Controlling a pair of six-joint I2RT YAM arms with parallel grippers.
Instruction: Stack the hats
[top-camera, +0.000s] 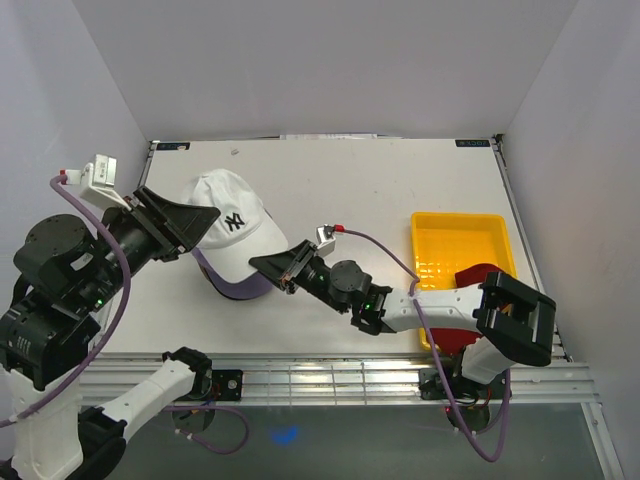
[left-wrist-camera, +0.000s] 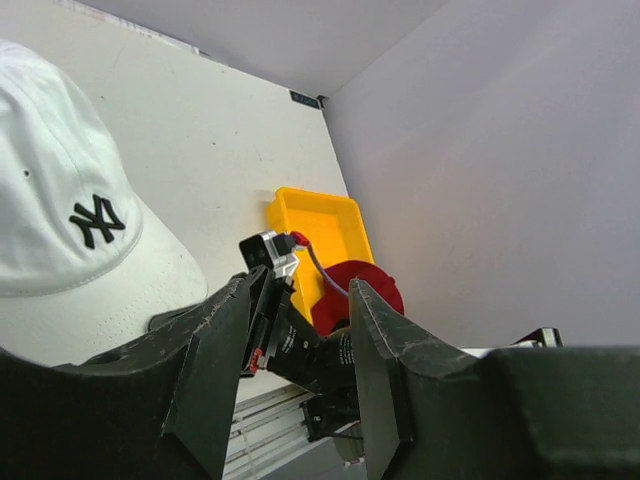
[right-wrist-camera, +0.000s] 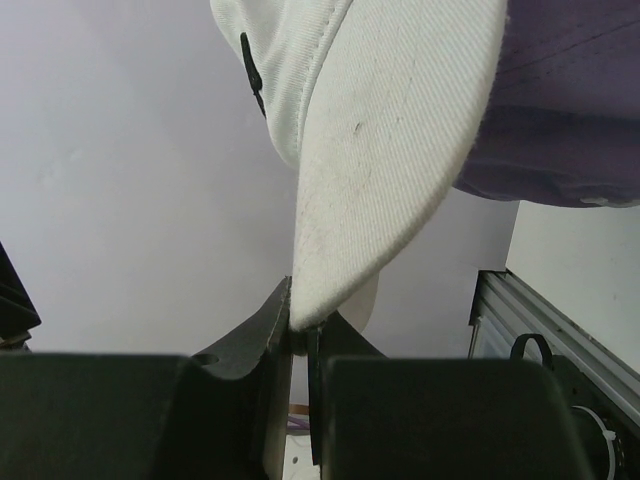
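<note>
Top external, white cap (top-camera: 232, 238), black NY logo (top-camera: 234, 221), right gripper (top-camera: 259, 263) pinching brim (right-wrist-camera: 380, 170)

Three caps are counted: one white cap (top-camera: 235, 232), one lavender cap (top-camera: 243, 290) and one dark red cap (top-camera: 478, 274). One yellow tray (top-camera: 450, 240) is counted too.

**A Robot Lab Cell**

This is looking like a robotics lab, not a home or shop. A left arm (top-camera: 60, 280) and a right arm (top-camera: 440, 310) are standing bolted to metal rails (top-camera: 330, 378) at the edge of a white table (top-camera: 400, 190). Plain pale walls (top-camera: 330, 60) are boxing the table in on three sides. Purple cables (top-camera: 126, 290) are trailing from the arms, each of which is carrying a wrist camera.
</note>
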